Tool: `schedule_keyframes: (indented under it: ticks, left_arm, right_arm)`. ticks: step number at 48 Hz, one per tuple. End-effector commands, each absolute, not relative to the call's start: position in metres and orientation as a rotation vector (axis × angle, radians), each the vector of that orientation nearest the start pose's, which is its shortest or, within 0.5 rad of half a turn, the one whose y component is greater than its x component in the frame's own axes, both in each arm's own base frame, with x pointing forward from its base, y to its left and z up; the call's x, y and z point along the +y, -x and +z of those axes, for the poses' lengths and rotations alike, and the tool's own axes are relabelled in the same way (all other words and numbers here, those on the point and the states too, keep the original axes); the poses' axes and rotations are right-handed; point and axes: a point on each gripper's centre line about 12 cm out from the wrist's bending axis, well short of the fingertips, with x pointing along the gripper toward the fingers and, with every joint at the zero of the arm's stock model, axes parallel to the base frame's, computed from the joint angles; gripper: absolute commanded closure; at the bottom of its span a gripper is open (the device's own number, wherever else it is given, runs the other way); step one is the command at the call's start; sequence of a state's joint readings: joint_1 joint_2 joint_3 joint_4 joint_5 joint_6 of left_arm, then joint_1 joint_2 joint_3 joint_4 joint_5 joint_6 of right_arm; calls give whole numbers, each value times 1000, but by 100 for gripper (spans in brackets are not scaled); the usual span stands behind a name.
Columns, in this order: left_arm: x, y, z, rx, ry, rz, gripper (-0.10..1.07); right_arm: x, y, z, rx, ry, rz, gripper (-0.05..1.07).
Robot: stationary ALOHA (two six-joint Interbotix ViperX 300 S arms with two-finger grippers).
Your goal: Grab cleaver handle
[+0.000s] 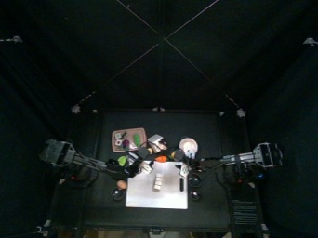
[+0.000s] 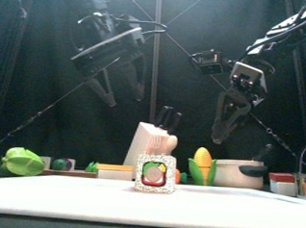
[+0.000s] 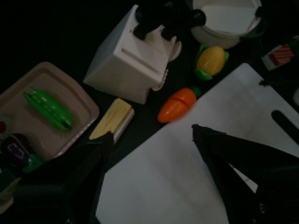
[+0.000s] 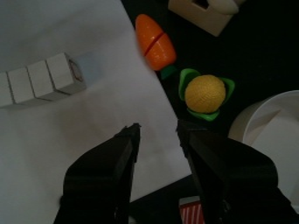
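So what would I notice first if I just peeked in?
Probably the white knife block with dark handles sticking out, standing behind the white mat. Next, the bright toy food beside it: an orange carrot and yellow corn. Above, the right tool hangs open.

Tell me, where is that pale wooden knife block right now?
In the front view, the pale wooden knife block stands mid-table, behind the small toy sushi roll and left of the yellow toy corn.
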State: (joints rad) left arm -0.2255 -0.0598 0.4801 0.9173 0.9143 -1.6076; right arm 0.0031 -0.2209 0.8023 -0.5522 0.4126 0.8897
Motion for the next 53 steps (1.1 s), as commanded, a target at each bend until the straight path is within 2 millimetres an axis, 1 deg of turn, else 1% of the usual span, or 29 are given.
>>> schedule_keyframes:
  ticks: [1,4,8,13,16,23,28,36,41,44,49,50,53]
  left_arm:
    - [-5,-351,243,632,395,727,-5]
    - [0,-341,243,617,389,687,-5]
    - [5,-334,239,604,366,630,-5]
    - [10,-330,238,564,328,522,-5]
    - [12,-328,238,538,307,451,-5]
    - [30,-321,236,499,279,356,-5]
    - [38,-314,234,485,248,305,-5]
    - [36,-301,241,448,138,153,-5]
    - [38,-291,246,420,103,96,-5]
    - [38,-287,246,417,108,79,-5]
    - [37,-283,239,432,113,68,-5]
    - [37,-283,238,437,110,67,-5]
    - [37,-280,233,449,103,65,-5]
  right_arm:
    - [-26,-317,199,831,-271,-381,25]
    - [-27,-318,205,830,-279,-396,25]
    - [-29,-319,213,829,-291,-417,25]
    - [-29,-321,217,835,-312,-430,25]
    - [-28,-323,225,821,-334,-432,25]
    - [-25,-328,242,775,-392,-417,25]
    - [-23,-330,247,765,-423,-413,25]
    - [-19,-334,246,780,-475,-408,25]
    - [-16,-339,259,753,-508,-393,25]
    - [-17,-341,268,728,-516,-387,25]
    - [-19,-341,284,677,-534,-377,25]
    - [-20,-341,290,654,-543,-372,25]
    - [-22,-342,297,616,-554,-362,25]
